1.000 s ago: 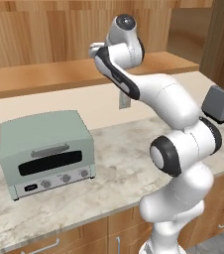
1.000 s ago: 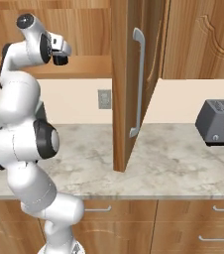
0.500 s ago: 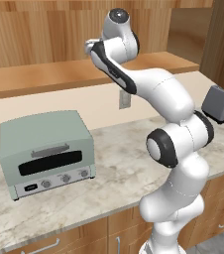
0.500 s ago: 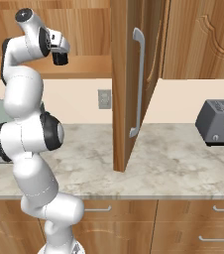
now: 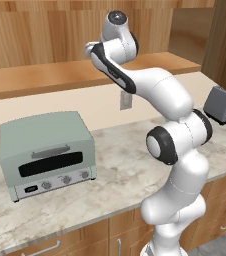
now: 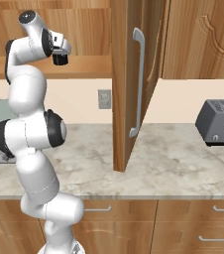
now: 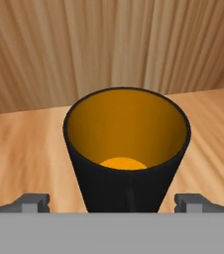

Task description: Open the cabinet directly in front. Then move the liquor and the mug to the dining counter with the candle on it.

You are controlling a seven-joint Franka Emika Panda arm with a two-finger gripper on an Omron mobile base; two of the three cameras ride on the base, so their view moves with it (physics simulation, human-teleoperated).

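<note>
My claw (image 7: pixel 112 202) stands wide around the small black mug with orange inside (image 7: pixel 126 149) (light, stiff, probably slippery); I would squeeze its walls.

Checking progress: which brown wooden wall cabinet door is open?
The door with the long silver bar handle, swung out edge-on over the marble counter; the carved arched-panel door to its right stays flat, closed.

One mug (image 7: pixel 126 156), one toaster oven (image 5: pixel 47 152), one toaster (image 6: pixel 218 121), one wall socket (image 6: pixel 104 98) and one open cabinet door (image 6: pixel 134 74) over one bench (image 6: pixel 183 168).
</note>
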